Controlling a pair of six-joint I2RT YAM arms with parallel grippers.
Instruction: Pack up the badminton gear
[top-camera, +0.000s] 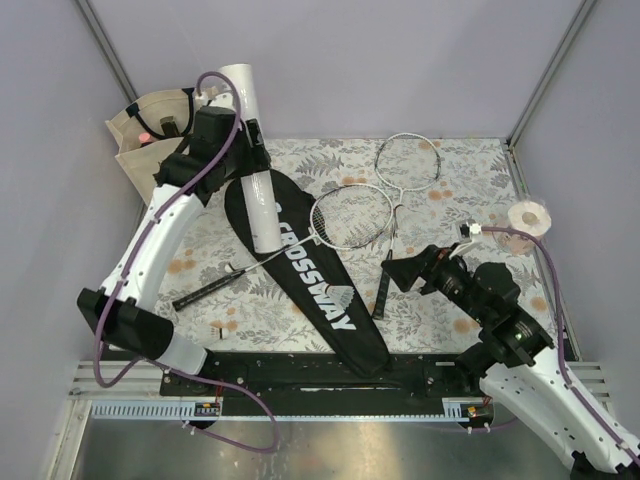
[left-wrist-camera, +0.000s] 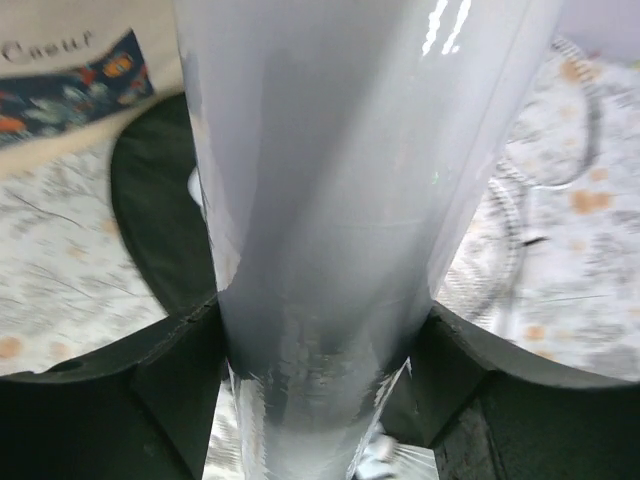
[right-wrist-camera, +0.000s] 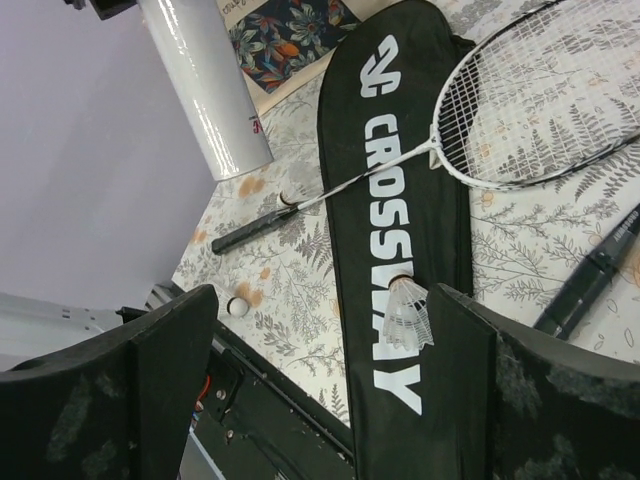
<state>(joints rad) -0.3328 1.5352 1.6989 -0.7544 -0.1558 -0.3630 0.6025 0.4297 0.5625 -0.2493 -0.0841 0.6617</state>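
1. We note the left gripper (top-camera: 248, 140) (left-wrist-camera: 320, 360) clamped on the long white cylindrical tube (top-camera: 263, 212) (left-wrist-camera: 330, 200), which is tilted above the wide end of the black racket-shaped "CROSSWAY" cover (top-camera: 312, 282) (right-wrist-camera: 390, 200).
2. The right gripper (top-camera: 400, 272) (right-wrist-camera: 320, 340) gapes empty, right of the cover.
3. One white-framed racket (top-camera: 350, 215) (right-wrist-camera: 540, 110) crosses the cover; the second racket (top-camera: 415, 160) lies further right.

Laying a black cover (top-camera: 305, 265), lettered "CROSSWAY" in white, across a cream tablecloth (top-camera: 460, 200) printed with grey ferns and orange blossoms. Showing a glossy white tube (top-camera: 263, 215) with a small red mark over the cover's wide end. Pairing a white-framed racket (top-camera: 352, 215) and a second racket (top-camera: 418, 160), both with thin shafts and black grips, right of the cover. Resting a white-feathered shuttlecock (top-camera: 345, 296) on the cover's lettering. Setting a beige tote bag (top-camera: 135, 140), its navy panel flowered in orange and blue, left of the cover. Leaving a pale tape roll (top-camera: 528, 217) far right of the cover.
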